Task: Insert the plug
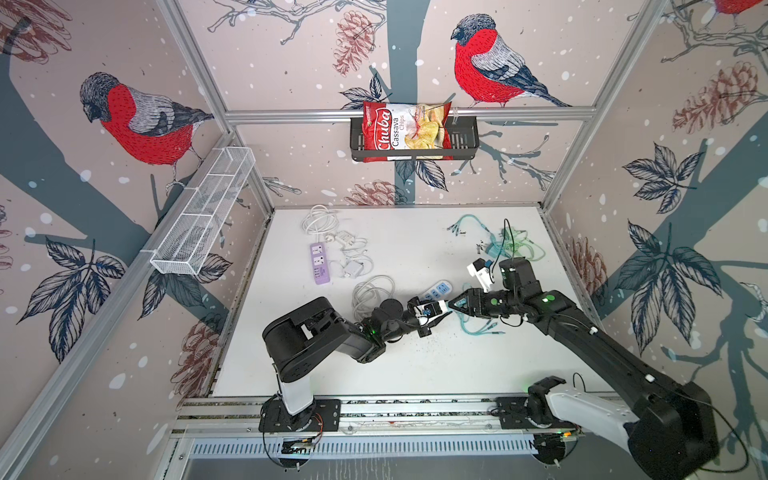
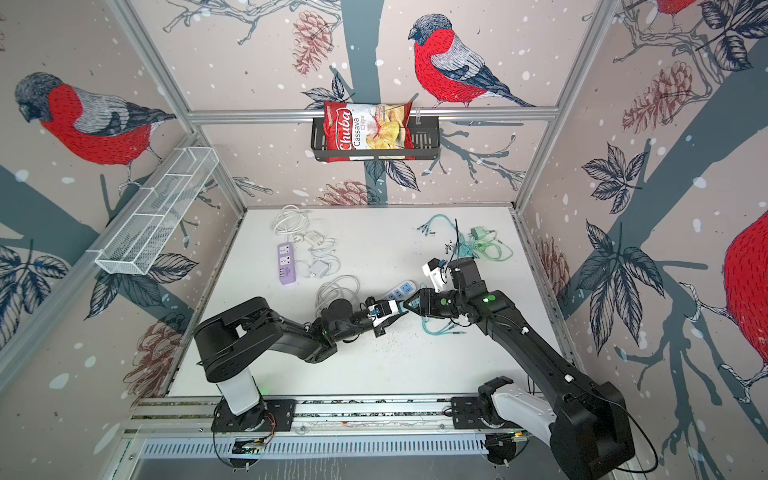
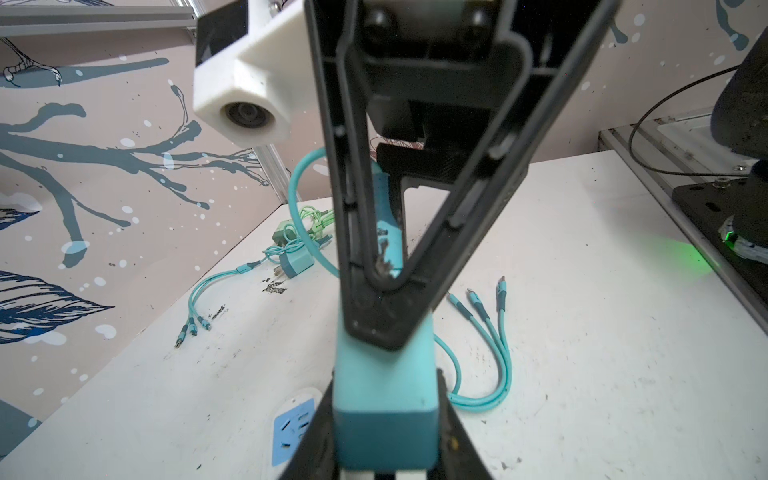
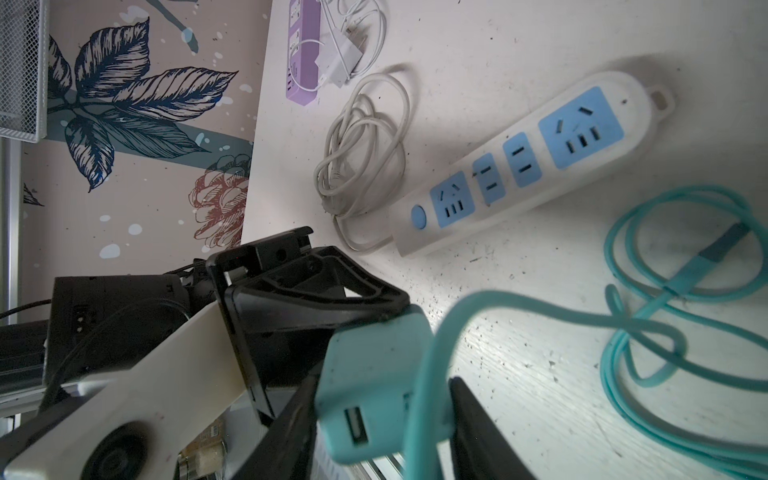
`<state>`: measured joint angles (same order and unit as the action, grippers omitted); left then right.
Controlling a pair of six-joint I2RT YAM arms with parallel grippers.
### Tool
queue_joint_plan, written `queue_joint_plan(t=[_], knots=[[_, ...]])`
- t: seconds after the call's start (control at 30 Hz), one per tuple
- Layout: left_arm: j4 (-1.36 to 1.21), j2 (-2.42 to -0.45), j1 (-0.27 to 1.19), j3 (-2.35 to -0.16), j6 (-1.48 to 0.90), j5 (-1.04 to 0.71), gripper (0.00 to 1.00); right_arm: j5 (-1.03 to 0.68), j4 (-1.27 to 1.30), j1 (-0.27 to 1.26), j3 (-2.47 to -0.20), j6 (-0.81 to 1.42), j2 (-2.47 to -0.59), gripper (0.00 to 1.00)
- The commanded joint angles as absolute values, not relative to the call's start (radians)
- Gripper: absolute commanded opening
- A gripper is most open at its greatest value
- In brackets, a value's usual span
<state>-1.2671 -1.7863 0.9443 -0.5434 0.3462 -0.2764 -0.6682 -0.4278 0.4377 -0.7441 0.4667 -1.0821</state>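
The plug (image 3: pixel 382 374) is a teal charger block with a teal cable (image 4: pixel 665 311) trailing from it. My left gripper (image 3: pixel 384 415) is shut on the block's darker end, one finger on each side. My right gripper (image 4: pixel 382 415) meets it from the opposite side, with both fingers closing on the block's USB end (image 4: pixel 365 365). In both top views the two grippers (image 1: pixel 442 309) (image 2: pixel 409 305) meet tip to tip well above the table. Right behind them lies a white power strip with blue sockets (image 1: pixel 436 289) (image 4: pixel 532 162), its sockets facing up. One socket (image 3: pixel 291 428) shows beside the left fingers.
A coiled white cord (image 1: pixel 372 295) lies left of the strip. A purple power strip (image 1: pixel 319 264) with white chargers (image 1: pixel 353 257) sits at the back left. More teal and green chargers (image 1: pixel 507 245) lie at the back right. A chips bag (image 1: pixel 409 133) fills the wall basket, and a white mesh shelf (image 1: pixel 203 216) hangs on the left wall.
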Motion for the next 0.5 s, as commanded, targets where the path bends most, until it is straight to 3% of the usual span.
queue_joint_plan(t=[0.0, 0.37, 0.47], knots=[[-1.334, -1.788, 0.943, -0.542, 0.357, -0.270, 0.15, -0.689, -0.420, 0.442, -0.754, 0.442, -1.089, 0.50], [-1.336, -1.795, 0.943, -0.549, 0.350, -0.265, 0.18, -0.678, -0.420, 0.455, -0.747, 0.425, -1.100, 0.35], [-1.359, -1.803, 0.943, -0.551, 0.331, -0.224, 0.30, -0.673, -0.420, 0.455, -0.745, 0.423, -1.099, 0.30]])
